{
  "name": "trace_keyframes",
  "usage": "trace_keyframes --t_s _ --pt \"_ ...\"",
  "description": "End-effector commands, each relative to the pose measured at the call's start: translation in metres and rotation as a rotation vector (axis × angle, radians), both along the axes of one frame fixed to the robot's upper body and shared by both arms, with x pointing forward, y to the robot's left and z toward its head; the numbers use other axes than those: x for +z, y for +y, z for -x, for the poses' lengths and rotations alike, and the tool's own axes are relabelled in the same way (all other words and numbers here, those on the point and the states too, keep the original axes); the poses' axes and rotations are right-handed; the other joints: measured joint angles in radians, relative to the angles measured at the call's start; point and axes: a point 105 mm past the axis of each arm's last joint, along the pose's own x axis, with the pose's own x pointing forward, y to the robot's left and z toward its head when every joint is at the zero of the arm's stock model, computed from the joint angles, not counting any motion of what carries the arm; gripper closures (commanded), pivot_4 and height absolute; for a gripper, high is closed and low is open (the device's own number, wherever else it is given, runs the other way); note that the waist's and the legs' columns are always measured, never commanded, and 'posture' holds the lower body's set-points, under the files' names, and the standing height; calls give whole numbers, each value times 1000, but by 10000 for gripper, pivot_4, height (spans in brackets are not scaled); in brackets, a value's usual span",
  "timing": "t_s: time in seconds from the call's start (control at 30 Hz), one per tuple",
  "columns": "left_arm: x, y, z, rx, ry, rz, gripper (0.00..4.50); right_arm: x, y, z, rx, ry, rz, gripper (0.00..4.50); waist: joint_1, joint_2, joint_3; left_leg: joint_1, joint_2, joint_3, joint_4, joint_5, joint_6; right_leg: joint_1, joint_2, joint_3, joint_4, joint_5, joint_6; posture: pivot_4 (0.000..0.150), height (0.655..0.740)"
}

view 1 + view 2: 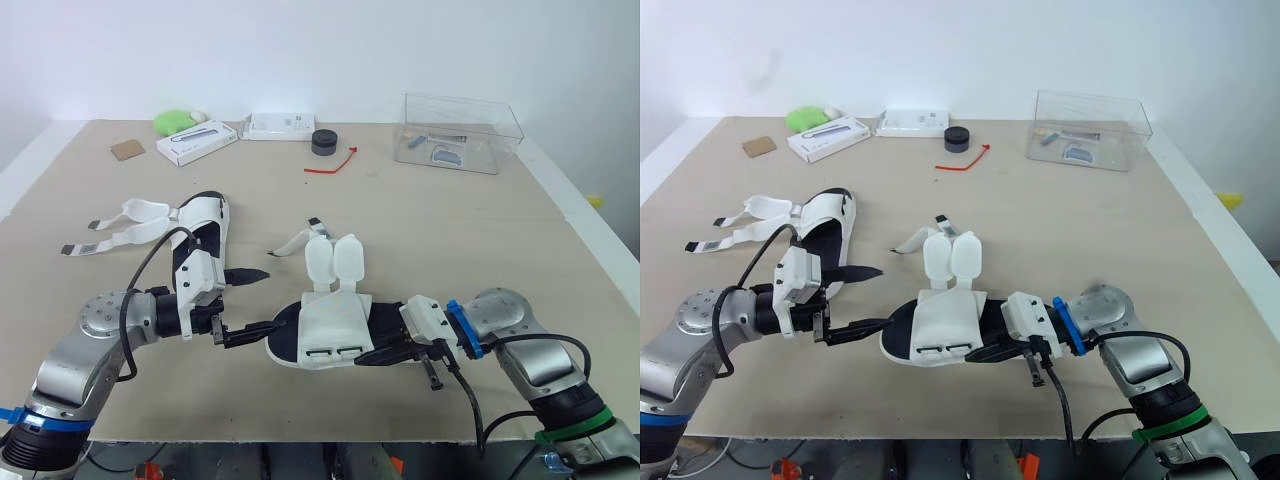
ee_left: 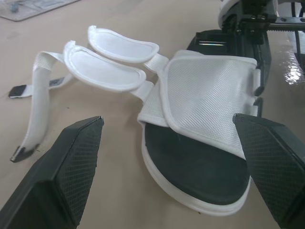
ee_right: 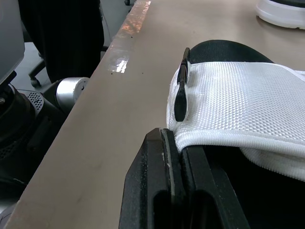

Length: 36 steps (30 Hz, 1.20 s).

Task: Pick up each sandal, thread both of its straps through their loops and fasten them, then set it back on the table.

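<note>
At the near edge of the table (image 1: pixel 480 230), the right gripper (image 1: pixel 385 357) is pictured with its black fingers pressed together on the side of the near sandal (image 1: pixel 335 322), at the edge of the white mesh upper (image 3: pixel 248 100). The sandal is laid flat on the table, dark footbed up, between the two arms. Its two padded straps (image 1: pixel 337 258) are seen unfastened and folded out toward the far side, with a thin webbing strap (image 1: pixel 293 243) lying beside them. The left gripper (image 1: pixel 248 302) is shown with its fingers spread wide (one above the other in the head views) and aimed at the sandal's open end. The lower fingertip is placed just beside the sole, though contact cannot be made out. The second sandal (image 1: pixel 203 232) is set farther back on the robot's left, its loose straps (image 1: pixel 120 225) spread across the table. Along the far edge are ranged a clear plastic box (image 1: pixel 460 132), a black round item (image 1: pixel 325 142), a red cord (image 1: pixel 335 160), a flat white pack (image 1: pixel 278 125), a white box (image 1: pixel 197 142), a green object (image 1: pixel 175 120) and a brown square (image 1: pixel 127 150).
</note>
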Motion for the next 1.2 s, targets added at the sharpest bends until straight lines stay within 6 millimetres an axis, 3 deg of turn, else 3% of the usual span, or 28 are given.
trace_keyframes --t_s 0.03,0.2,0.3,0.33,0.37,0.43,0.7,0.9,0.93,1.0,1.07,1.1,1.2 --pt "8 -4 5 -29 -39 -5 0 4 -4 -1 11 -24 6 44366 0 0 0 0 0 0 0 0 0 0 0 0 0 0 0 1500 7400" --pt "6 -4 7 -33 -35 -8 0 6 -5 -5 -10 -7 5 44366 0 0 0 0 0 0 0 0 0 0 0 0 0 0 0 1500 7400" --pt "4 -4 6 -34 -33 -12 0 8 -7 -5 -19 -4 4 35456 0 0 0 0 0 0 0 0 0 0 0 0 0 0 0 1500 7400" --pt "4 -4 6 -34 -33 -14 0 8 -8 -4 -25 -2 4 29462 0 0 0 0 0 0 0 0 0 0 0 0 0 0 0 1500 7400" --pt "3 -4 6 -34 -34 -15 0 8 -10 -4 -29 1 5 27969 0 0 0 0 0 0 0 0 0 0 0 0 0 0 0 1500 7400" --pt "3 -4 5 -35 -33 -17 0 9 -12 -2 -36 3 3 18656 0 0 0 0 0 0 0 0 0 0 0 0 0 0 0 1500 7400" --pt "-1 -3 5 -34 -25 -26 0 19 -41 10 -118 79 11 18656 2 0 0 0 0 0 0 0 0 0 0 0 0 0 0 1500 7400" --pt "-4 -5 2 -21 -48 -50 0 31 -61 0 -227 89 9 18656 1 0 0 2 0 0 0 0 0 2 1 0 0 0 0 1500 7400" --pt "-4 -5 3 -26 -52 -51 0 33 -62 -1 -239 99 1 14499 0 0 0 2 0 0 0 0 0 2 1 0 0 1 0 1500 7400" --pt "-4 -6 4 -32 -57 -49 0 38 -61 -3 -251 111 -20 11353 0 0 0 2 0 0 0 0 0 2 1 0 0 1 0 1500 7400" --pt "-5 -6 5 -53 -62 -62 0 43 -58 -6 -262 126 -57 1381 0 0 0 2 1 0 0 0 0 2 2 0 0 1 0 1500 7400" --pt "-6 -7 7 -70 -61 -72 0 46 -55 -8 -268 128 -84 582 0 0 0 2 1 0 0 0 0 1 2 0 0 1 0 1500 7400" --pt "-9 -6 12 -101 -48 -90 7631 52 -50 -10 -278 157 -125 0 1 0 0 2 0 0 0 0 0 1 1 1 0 1 0 1500 7400"
